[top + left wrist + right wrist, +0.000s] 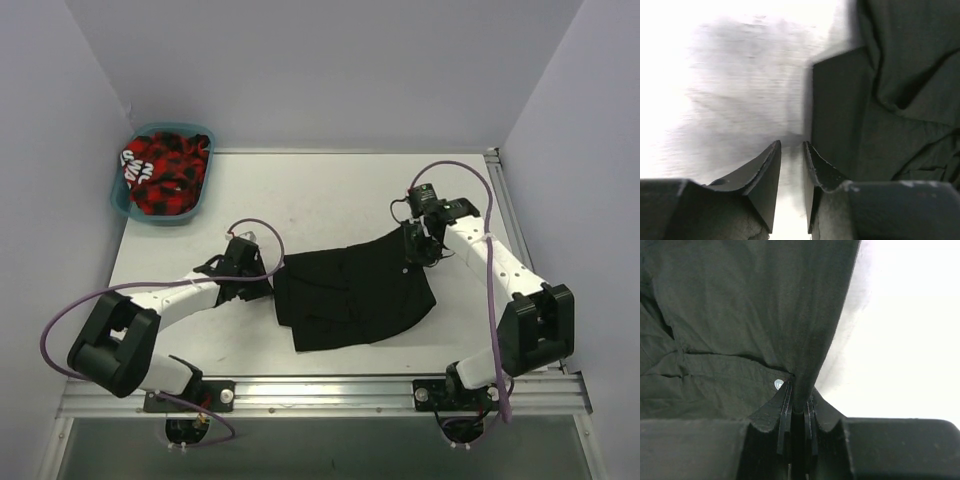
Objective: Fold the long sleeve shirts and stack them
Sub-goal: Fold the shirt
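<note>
A plain black shirt [355, 290] lies crumpled in a rough fold on the middle of the table. My right gripper [418, 252] is at its upper right edge. In the right wrist view the right gripper [800, 390] is shut on a pinched fold of the black cloth [740, 305], with a small pale button [779, 384] beside the left finger. My left gripper [268, 268] is low at the shirt's left edge. In the left wrist view the left gripper [791, 143] is narrowly open and empty, with bare table between the jaws and the shirt [900, 100] just to its right.
A teal plastic basket [205, 135] stands at the far left corner and holds red and black plaid cloth [165, 175]. A metal rail [330, 390] runs along the near table edge. Walls close in the left, back and right sides.
</note>
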Action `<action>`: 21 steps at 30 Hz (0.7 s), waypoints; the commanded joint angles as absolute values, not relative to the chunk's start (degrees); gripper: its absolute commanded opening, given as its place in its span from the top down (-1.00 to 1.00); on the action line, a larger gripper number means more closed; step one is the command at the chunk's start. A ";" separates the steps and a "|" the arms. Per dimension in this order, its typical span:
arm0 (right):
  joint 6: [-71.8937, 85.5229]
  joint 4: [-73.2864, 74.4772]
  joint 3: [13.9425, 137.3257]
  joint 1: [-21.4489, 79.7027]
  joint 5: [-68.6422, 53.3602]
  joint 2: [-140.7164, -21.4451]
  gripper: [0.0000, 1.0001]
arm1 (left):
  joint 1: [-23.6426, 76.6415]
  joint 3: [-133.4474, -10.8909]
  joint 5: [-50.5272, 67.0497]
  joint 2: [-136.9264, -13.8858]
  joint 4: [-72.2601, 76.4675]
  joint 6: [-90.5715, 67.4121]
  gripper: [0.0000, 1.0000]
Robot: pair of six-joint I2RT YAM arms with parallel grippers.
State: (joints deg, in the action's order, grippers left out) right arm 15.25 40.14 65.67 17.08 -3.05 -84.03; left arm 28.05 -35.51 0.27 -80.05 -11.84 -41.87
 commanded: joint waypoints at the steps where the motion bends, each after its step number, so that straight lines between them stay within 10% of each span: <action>1: 13.89 47.01 71.53 21.70 8.07 -86.39 1.00 | 30.75 -35.86 2.46 -81.47 -5.90 -44.03 0.34; 21: 27.68 72.51 96.66 51.93 47.37 -108.53 1.00 | 38.76 -30.60 0.44 -80.78 2.72 -56.24 0.50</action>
